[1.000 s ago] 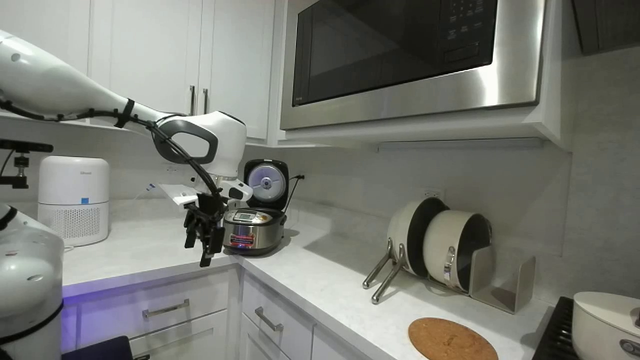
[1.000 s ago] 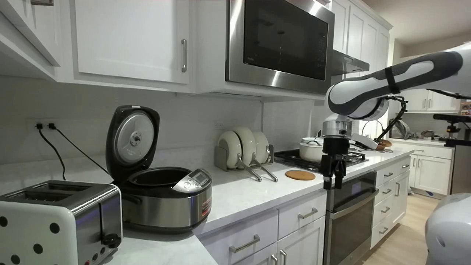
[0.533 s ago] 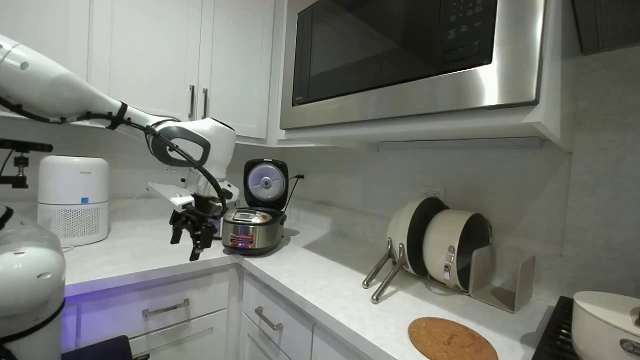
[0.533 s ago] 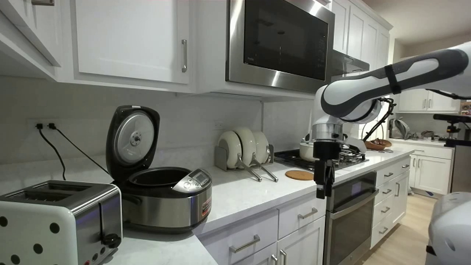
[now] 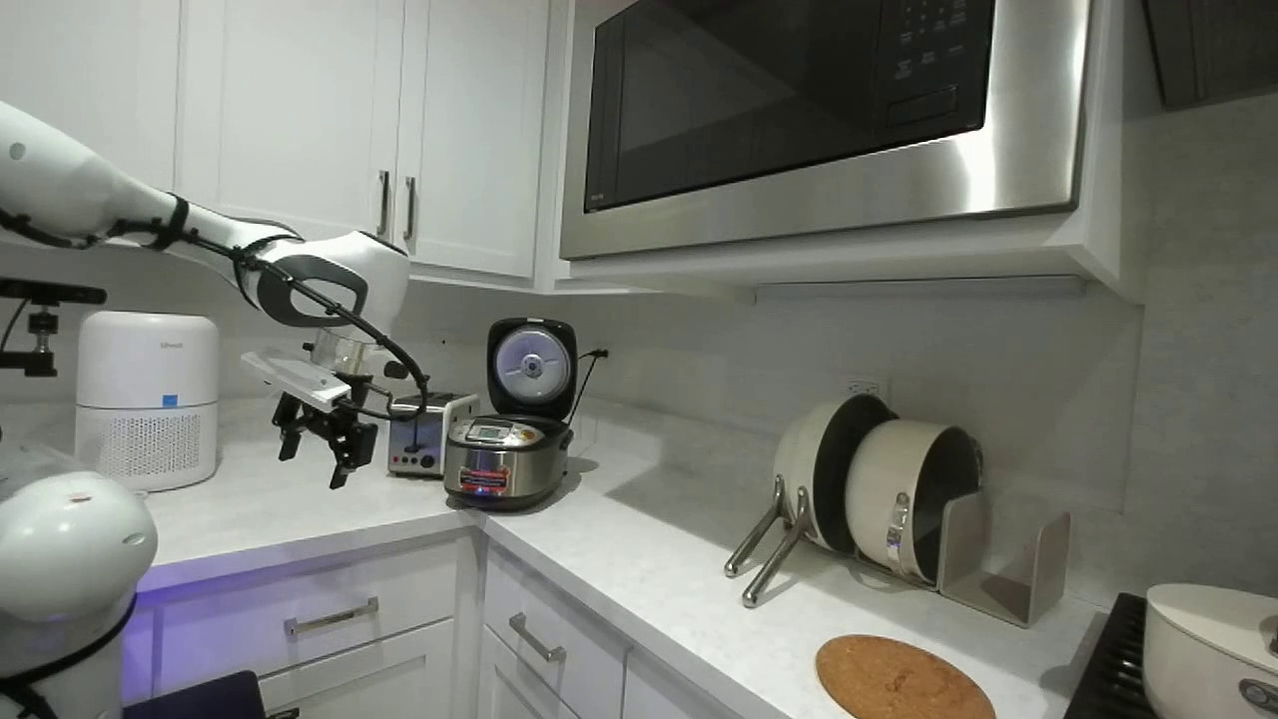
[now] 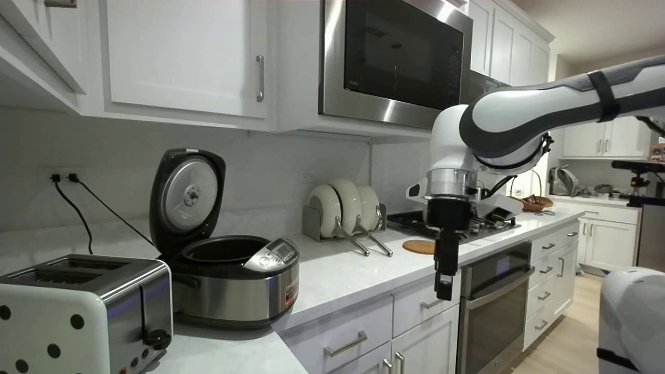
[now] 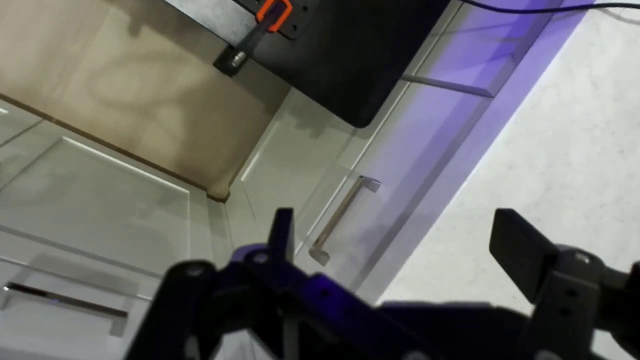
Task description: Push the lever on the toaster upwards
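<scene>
The toaster [image 6: 52,327] is a box with a white side with black dots, a steel front and a dark slotted top. It stands at the left of an exterior view, and its steel front [image 5: 407,431] also shows small in an exterior view. Its black lever knob [image 6: 157,339] sits low on the front, below a vertical slot. My gripper [image 5: 314,465] is open and empty, in the air over the counter, to the left of the toaster and apart from it. It points down [image 6: 444,291]. In the wrist view the jaws [image 7: 394,215] are wide apart, and the toaster is out of view.
A steel rice cooker [image 6: 234,296] with its lid up stands right beside the toaster. A white air purifier [image 5: 148,399] stands farther left. Pans [image 5: 904,489] in a rack and a cork mat [image 5: 904,677] lie along the counter [image 5: 639,529]. Wall cabinets [image 5: 300,110] hang above.
My arm has swung left in an exterior view, away from the rice cooker, uncovering the toaster front. In both exterior views the gripper has shifted left. The toaster and its lever have not moved.
</scene>
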### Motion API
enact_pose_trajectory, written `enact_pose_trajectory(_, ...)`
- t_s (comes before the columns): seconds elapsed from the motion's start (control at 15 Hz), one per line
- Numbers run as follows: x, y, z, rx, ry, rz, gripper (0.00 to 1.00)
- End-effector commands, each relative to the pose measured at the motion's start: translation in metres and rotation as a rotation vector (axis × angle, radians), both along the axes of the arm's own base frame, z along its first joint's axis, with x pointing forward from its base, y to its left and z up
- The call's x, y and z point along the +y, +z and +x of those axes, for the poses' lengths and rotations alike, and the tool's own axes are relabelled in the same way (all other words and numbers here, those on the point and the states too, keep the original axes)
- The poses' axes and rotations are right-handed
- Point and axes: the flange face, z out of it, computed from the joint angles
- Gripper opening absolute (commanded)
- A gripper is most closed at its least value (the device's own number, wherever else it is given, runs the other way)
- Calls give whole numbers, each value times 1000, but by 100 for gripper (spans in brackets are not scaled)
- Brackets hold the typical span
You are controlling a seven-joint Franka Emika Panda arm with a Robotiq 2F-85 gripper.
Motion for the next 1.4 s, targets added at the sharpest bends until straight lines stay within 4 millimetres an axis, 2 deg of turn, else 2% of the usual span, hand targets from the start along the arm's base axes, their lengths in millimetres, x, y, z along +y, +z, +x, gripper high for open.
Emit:
enact_pose_trajectory(0.0, 31, 2, -17, -94, 75, 54, 100)
enact_pose_trajectory(0.2, 61, -1, -27, -146, 124, 66, 100)
enact_pose_trajectory(0.33, 82, 3, -26, -177, 155, 65, 100)
enact_pose_trajectory(0.6, 111, -1, -32, -226, 205, 83, 100)
enact_pose_trajectory(0.87, 142, -10, -37, -279, 243, 98, 100)
enact_pose_trajectory(1.33, 208, -30, -38, -388, 330, 124, 100)
